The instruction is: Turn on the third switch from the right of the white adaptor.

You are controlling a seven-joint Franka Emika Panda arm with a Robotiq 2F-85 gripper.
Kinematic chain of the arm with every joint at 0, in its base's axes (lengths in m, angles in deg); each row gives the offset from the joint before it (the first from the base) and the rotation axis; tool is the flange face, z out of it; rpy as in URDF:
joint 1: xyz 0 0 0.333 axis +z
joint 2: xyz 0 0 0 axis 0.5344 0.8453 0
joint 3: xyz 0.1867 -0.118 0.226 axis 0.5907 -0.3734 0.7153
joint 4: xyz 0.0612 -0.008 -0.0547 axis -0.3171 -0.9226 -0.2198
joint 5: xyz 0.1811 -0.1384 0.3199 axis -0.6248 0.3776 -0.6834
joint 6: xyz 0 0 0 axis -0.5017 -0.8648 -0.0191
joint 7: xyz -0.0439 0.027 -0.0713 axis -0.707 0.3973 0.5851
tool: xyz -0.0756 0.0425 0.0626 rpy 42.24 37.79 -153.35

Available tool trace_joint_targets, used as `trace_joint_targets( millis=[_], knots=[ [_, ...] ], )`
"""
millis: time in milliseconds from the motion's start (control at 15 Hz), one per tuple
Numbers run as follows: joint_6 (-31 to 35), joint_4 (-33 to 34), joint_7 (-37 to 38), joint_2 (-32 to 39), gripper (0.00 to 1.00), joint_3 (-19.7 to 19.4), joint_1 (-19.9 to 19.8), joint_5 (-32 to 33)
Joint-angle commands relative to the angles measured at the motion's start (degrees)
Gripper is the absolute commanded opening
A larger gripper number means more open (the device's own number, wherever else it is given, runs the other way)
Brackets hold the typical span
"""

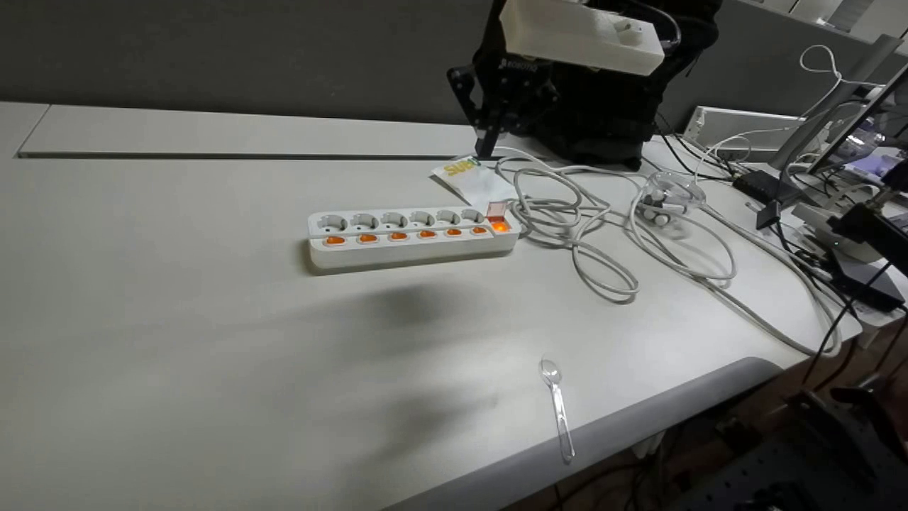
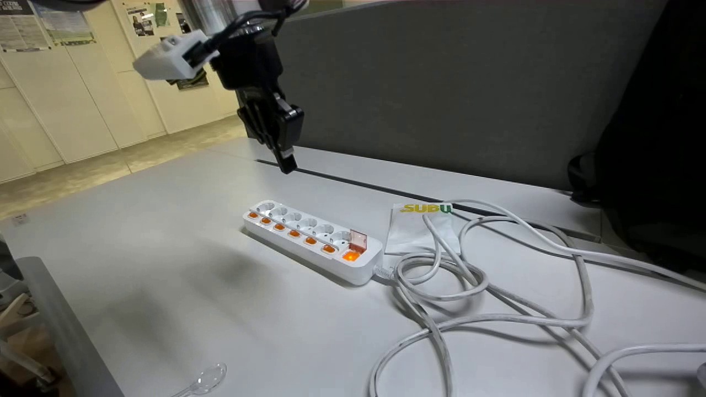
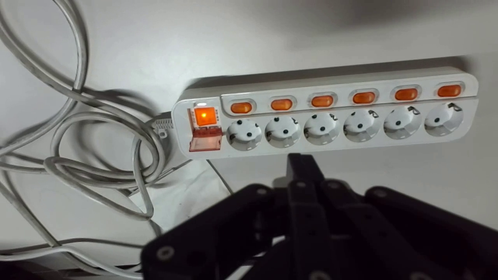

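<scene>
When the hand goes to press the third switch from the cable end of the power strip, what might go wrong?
The closed hand could press a neighbour: the third switch sits in a row of close, similar orange switches.
Pushing down might tip or slide the power strip, as its switches run near one long edge.
A stray touch might turn off the large lit switch, because its translucent cover stands open.
</scene>
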Motion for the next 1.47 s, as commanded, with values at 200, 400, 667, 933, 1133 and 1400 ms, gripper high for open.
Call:
trace_joint_targets(
  millis=[200,400,667,933,1133,1400],
  knots=[
    [-1.44,6.35,0.87,8.58,0.00,-2.03,2.20,-0.80],
    [-2.31,7.60,1.00,11.14,0.00,-2.31,3.16,-1.42],
    [-2.75,8.20,1.21,13.34,0.00,-2.91,4.24,-2.26],
    [-1.87,8.40,2.24,15.01,0.00,-4.46,5.47,-1.61],
    [-1.15,9.10,2.60,16.60,0.00,-5.80,6.24,-1.10],
    [-1.22,10.06,2.33,18.21,0.00,-6.81,6.80,-1.43]
  ],
)
